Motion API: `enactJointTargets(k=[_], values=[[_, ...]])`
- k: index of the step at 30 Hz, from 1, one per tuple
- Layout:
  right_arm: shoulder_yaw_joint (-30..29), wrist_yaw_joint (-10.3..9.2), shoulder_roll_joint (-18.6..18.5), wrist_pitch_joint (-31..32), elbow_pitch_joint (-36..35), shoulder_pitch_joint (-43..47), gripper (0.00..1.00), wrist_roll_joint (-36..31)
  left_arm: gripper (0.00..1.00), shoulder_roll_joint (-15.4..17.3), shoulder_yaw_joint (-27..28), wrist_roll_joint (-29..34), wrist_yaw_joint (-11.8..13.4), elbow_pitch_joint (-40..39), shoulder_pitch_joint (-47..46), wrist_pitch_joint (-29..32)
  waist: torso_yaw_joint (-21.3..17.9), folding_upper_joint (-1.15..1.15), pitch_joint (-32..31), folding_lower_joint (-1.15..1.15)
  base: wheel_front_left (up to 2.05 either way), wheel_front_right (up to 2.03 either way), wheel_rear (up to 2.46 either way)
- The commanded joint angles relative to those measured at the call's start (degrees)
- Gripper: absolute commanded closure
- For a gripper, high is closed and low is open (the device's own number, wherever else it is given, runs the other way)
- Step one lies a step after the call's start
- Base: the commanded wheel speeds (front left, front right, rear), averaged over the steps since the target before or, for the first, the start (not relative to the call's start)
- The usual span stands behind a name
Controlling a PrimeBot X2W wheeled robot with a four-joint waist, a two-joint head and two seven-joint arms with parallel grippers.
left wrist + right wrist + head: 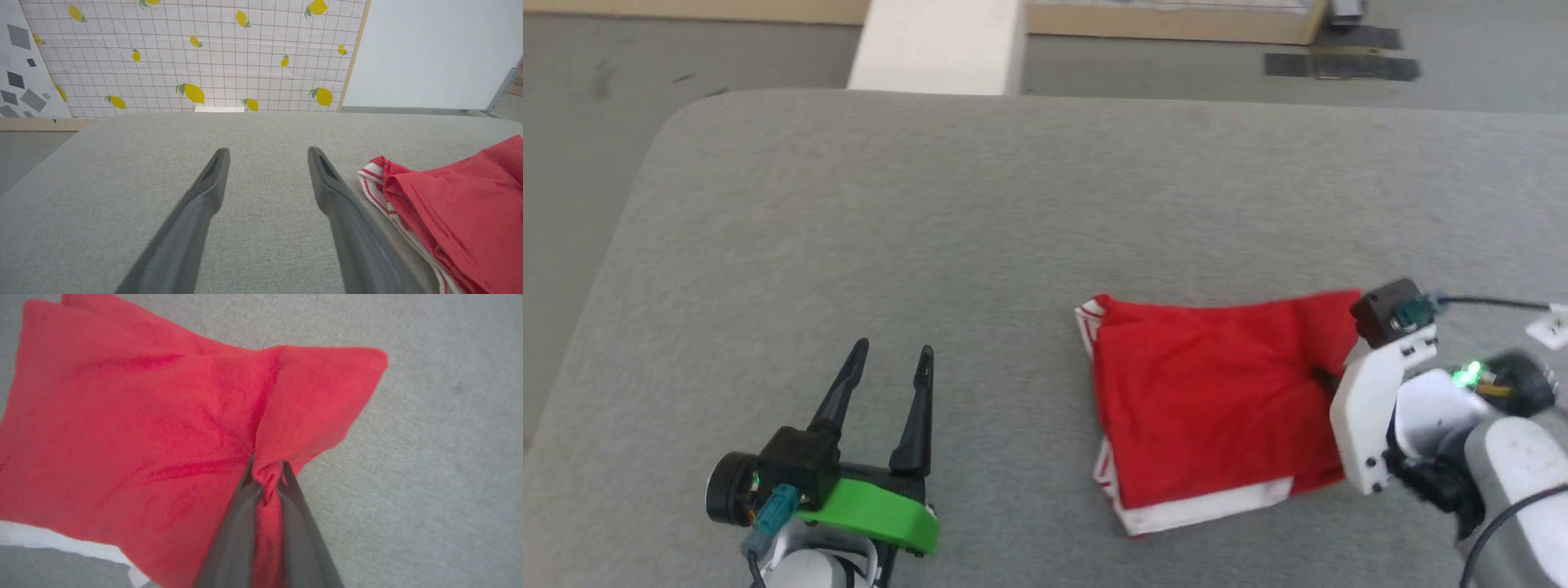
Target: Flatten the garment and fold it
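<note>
The garment, a red shirt with white sleeve cloth and striped trim at its edges, lies folded into a rough rectangle on the grey surface, right of centre. My right gripper is shut on a pinched ridge of red cloth at the garment's right edge. In the head view its fingers are mostly hidden behind the white wrist housing. My left gripper is held open above the surface well left of the garment, nothing between its fingers. The garment's striped corner lies just right of them.
The grey padded surface has a rounded far-left corner, with floor beyond it. A pale post stands past the far edge. A lemon-print grid backdrop and a white wall lie behind.
</note>
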Motion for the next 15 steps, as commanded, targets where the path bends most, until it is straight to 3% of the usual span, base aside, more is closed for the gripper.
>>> enactJointTargets(k=[1, 9, 15], values=[[2.1, -0.09, -2.4, 0.1, -1.1, -2.2, 1.0, -1.7, 0.0, -0.1, -0.1, -0.2, 0.3, -0.4, 0.2, -0.2, -6.0, 0.0, -0.2, 0.0, 0.0, 0.0, 0.0], [15.7, -0.09, -16.7, 2.5, -4.7, -12.0, 1.0, -5.0, 0.0, 0.2, 0.4, 1.1, 0.1, -2.3, -2.4, -0.2, -17.2, 0.0, 4.0, 0.0, 0.0, 0.0, 0.0], [17.4, -0.09, -26.9, 0.3, -3.9, -15.3, 1.0, -3.5, 0.0, 0.6, -1.1, 2.1, -0.1, -3.3, -5.9, -0.2, -20.5, 0.0, 8.5, 0.0, 0.0, 0.0, 0.0]])
